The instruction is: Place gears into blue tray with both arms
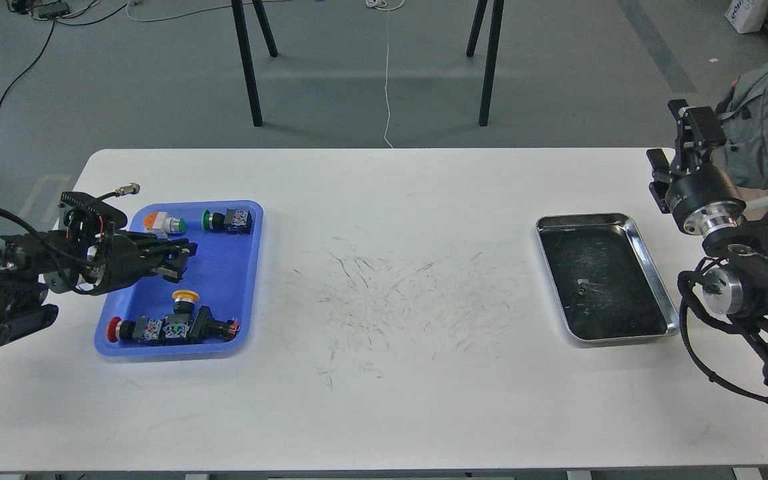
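The blue tray (pixel 224 293) lies at the table's left and holds several push-button switches. My left gripper (pixel 183 259) hovers over the tray's left half, pointing right, with its fingers nearly closed on a small black gear. Only smudges and glints show inside the silver tray. No gear can be made out in the blue tray. My right gripper (pixel 674 150) is raised beyond the table's right edge, behind the silver tray, fingers apart and empty.
The silver metal tray (pixel 651 267) sits at the right of the white table (pixel 391 400). In the blue tray are an orange-and-green switch (pixel 164 224), a green one (pixel 225 219), a yellow-capped one (pixel 185 299) and a red-capped row (pixel 171 329). Black stand legs rise behind the table.
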You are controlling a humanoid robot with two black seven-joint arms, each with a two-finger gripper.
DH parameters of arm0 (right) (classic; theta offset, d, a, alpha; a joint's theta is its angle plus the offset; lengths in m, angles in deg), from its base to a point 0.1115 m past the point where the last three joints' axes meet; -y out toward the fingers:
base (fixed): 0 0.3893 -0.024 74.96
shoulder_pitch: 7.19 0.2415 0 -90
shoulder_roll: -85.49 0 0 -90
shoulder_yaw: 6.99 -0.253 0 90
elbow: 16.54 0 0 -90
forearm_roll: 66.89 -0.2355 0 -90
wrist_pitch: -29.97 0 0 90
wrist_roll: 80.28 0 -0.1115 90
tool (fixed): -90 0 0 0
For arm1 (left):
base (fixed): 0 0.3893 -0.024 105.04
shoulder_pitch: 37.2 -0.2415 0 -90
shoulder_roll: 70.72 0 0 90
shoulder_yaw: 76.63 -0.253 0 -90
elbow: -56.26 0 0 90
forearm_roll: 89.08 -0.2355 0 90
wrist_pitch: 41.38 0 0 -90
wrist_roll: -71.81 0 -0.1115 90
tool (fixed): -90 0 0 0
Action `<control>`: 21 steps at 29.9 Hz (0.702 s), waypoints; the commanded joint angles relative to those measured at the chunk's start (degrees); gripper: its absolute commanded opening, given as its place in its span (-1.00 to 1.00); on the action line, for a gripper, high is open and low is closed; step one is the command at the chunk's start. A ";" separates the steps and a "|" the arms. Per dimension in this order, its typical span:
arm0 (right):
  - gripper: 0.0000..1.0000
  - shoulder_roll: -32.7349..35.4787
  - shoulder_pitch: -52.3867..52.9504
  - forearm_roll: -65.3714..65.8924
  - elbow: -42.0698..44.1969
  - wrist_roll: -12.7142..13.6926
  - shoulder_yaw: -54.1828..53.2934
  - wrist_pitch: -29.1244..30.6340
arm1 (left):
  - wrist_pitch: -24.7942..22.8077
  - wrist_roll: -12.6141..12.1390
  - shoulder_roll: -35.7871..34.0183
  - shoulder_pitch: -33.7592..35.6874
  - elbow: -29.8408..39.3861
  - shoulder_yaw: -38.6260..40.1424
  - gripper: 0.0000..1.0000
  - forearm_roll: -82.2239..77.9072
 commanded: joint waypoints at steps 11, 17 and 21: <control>0.92 -0.53 -0.13 0.02 -0.33 0.00 0.11 -0.09 | -0.11 0.01 0.10 -1.68 -1.74 0.31 -0.60 0.01; 0.92 -0.53 -0.14 0.02 -0.33 0.00 0.11 -0.09 | 0.07 0.01 0.10 -1.77 -1.65 0.49 -0.38 0.01; 0.92 -0.53 -0.14 0.02 -0.42 0.00 0.11 -0.09 | 0.07 0.01 -0.07 -1.77 -1.56 2.15 -0.33 0.01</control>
